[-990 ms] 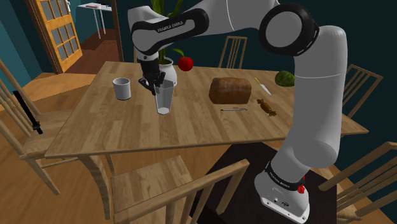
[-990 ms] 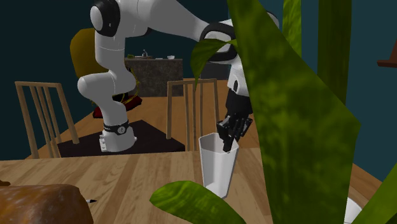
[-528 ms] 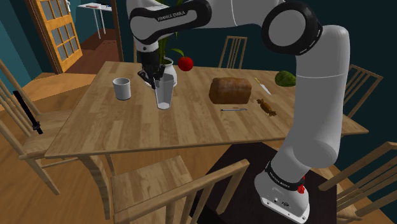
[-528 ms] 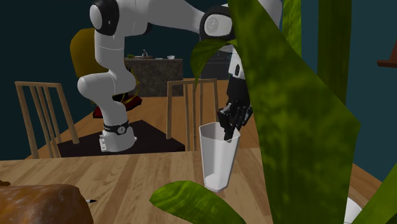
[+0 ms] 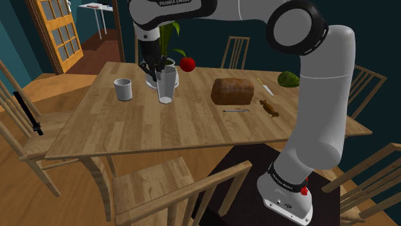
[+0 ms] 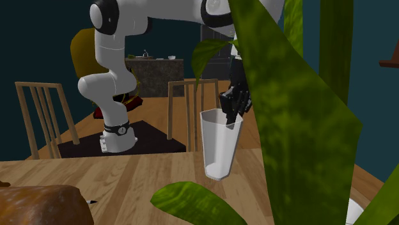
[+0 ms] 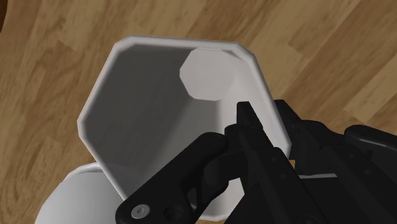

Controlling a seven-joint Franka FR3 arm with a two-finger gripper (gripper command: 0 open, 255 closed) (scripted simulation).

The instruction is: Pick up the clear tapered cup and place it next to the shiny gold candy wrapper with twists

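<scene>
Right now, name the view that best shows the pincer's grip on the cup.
Wrist view: the pincer clasps the cup by its wall, one finger inside. The second exterior view shows the cup side-on; the shoulder view, far off.

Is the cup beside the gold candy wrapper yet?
No, the cup hangs in the end effector across the bread loaf from the wrapper.

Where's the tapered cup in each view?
Shoulder view: the tapered cup is upper centre-left, between the white cup and the loaf.
Second exterior view: it is at the centre, just left of the big leaf.
Wrist view: its open mouth faces the camera, with wooden table behind it.
Shared landmark: the gripper clasping its rim.
</scene>
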